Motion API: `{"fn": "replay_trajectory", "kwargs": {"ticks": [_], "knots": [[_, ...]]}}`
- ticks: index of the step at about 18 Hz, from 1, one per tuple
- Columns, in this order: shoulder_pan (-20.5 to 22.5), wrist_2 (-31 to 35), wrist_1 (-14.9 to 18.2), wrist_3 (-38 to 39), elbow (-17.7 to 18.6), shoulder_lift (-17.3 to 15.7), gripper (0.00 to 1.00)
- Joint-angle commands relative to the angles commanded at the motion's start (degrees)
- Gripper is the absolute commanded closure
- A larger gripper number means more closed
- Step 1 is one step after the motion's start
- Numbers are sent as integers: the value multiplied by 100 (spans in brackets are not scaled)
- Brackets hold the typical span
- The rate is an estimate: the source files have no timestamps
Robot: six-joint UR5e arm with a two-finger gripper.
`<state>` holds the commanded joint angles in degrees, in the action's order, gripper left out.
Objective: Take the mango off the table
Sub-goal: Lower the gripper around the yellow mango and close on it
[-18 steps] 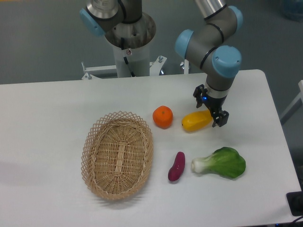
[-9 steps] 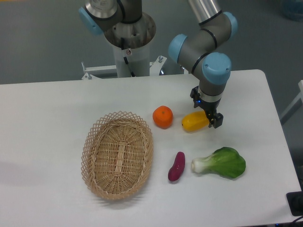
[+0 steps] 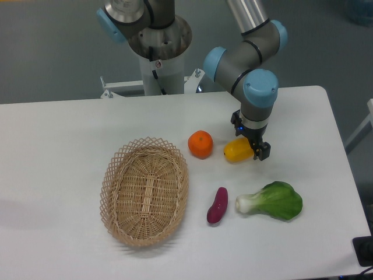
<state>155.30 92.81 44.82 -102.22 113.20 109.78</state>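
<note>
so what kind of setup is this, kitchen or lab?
Most likely a robotics lab bench, not a kitchen: an arm on a pedestal base at a plain white table, with a wicker basket, mango and orange laid out as props.

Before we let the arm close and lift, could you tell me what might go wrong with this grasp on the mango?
1. The gripper sits over the right end of the mango, not its middle, so the smooth fruit may pivot or slip out when lifted.
2. The orange lies just left of the mango; if the mango is pushed left, it could knock the orange rolling.
3. The arm hides the fingertips, so contact with the table cannot be ruled out.
</note>
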Motion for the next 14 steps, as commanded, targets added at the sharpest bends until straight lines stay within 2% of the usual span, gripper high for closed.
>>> {"fn": "replay_trajectory", "kwargs": {"ticks": [1, 5, 10, 14], "knots": [[0, 0, 0, -9, -9, 0, 31], [0, 0, 9, -35, -35, 0, 46], [9, 0, 9, -62, -70, -9, 57], [17, -17, 17, -44, -201, -35, 58]]}}
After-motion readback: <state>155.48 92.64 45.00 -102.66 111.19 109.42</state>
